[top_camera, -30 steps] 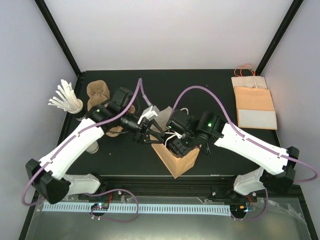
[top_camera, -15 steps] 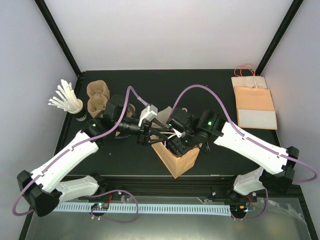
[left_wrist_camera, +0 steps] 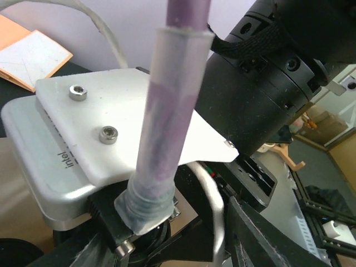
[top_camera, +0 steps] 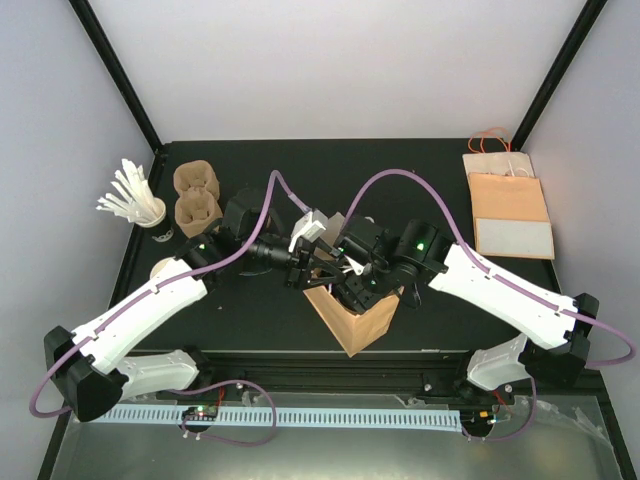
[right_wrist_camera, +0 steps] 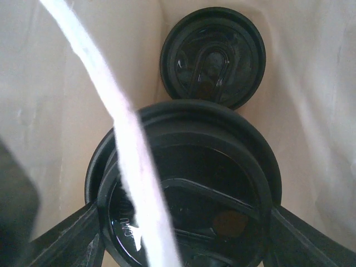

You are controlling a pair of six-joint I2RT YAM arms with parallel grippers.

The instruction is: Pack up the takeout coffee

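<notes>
**Placing the takeout coffee (right_wrist_camera: 189,189) in the brown paper bag (top_camera: 357,325)**

I am pinching it in my right gripper (right_wrist_camera: 186,236), inside the near-centre bag, with another lidded cup (right_wrist_camera: 213,57) deeper in. Next, likely: setting it upright, then releasing. Left gripper (top_camera: 305,262): cannot tell.

The brown paper bag (top_camera: 356,326) has a crowded mouth: the left gripper (top_camera: 310,268) leans in from 9 o'clock and the right gripper (top_camera: 350,285) from 3 o'clock. Inside, the takeout coffee (right_wrist_camera: 189,186), clamped by the right gripper, spans nearly wall to wall. A white handle cord (right_wrist_camera: 119,128) crosses it, and a second lidded cup (right_wrist_camera: 212,55) sits at 12 o'clock. Bare tabletop (top_camera: 420,165) lies open at 12 o'clock of the bag. Cup carriers (top_camera: 195,195) stand at 10 and flat bags (top_camera: 508,205) at 2.
</notes>
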